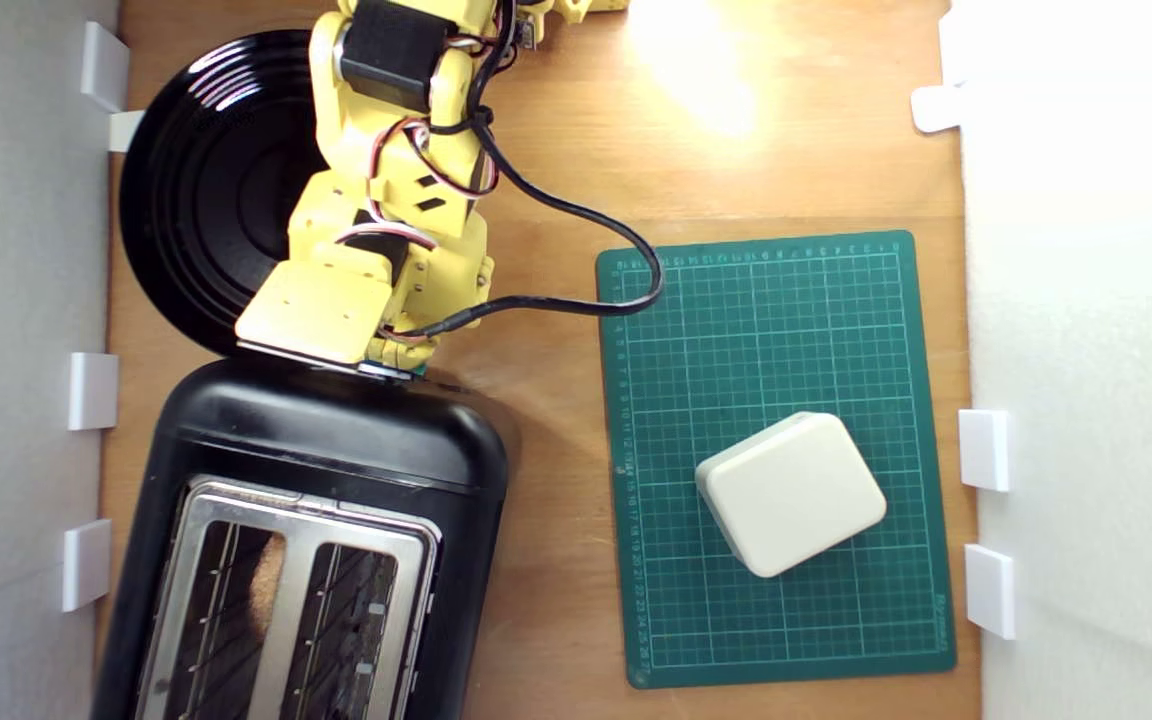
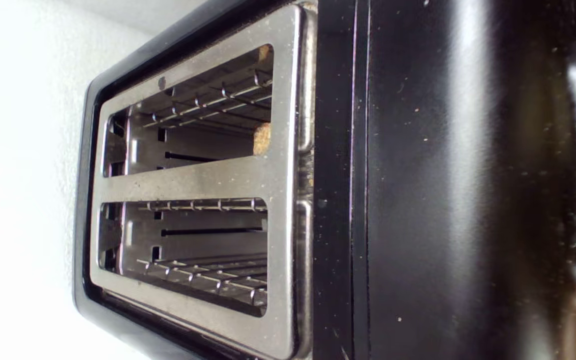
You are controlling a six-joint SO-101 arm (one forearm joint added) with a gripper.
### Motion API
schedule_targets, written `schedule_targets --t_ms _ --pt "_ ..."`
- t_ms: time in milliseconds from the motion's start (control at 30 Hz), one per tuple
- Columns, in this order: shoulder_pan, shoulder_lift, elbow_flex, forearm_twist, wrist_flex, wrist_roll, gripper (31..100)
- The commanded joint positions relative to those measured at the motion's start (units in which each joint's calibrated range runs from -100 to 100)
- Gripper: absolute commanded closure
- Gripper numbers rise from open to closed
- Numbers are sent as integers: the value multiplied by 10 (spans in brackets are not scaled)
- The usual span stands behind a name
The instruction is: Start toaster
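Note:
The glossy black toaster (image 1: pixel 336 450) lies at the lower left of the exterior view, its silver top plate (image 1: pixel 306 515) with two slots facing up. Something brown like toast (image 1: pixel 261 600) sits low in the slot on that view's left. My yellow arm reaches down to the toaster's far end, and the gripper (image 1: pixel 391 368) is tucked under the wrist at that end wall, fingers hidden. A sliver of teal (image 1: pixel 420 373) peeks out there. The wrist view shows the toaster (image 2: pixel 468 200) very close, both slots and the brown piece (image 2: pixel 262 138), with no fingers visible.
A round black ridged plate (image 1: pixel 206 190) lies behind the toaster, partly under the arm. On the exterior view's right, a green cutting mat (image 1: pixel 836 300) carries a cream rounded box (image 1: pixel 791 493). The arm's black cable (image 1: pixel 576 215) loops onto the mat's corner. White walls stand on both sides.

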Motion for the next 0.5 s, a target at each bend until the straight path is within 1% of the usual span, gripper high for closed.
schedule_targets --t_ms 0,367,467 --pt "-4 20 9 6 2 -12 989" --pt "-5 70 15 6 2 -30 989" --pt "-5 70 53 6 -49 -38 989"
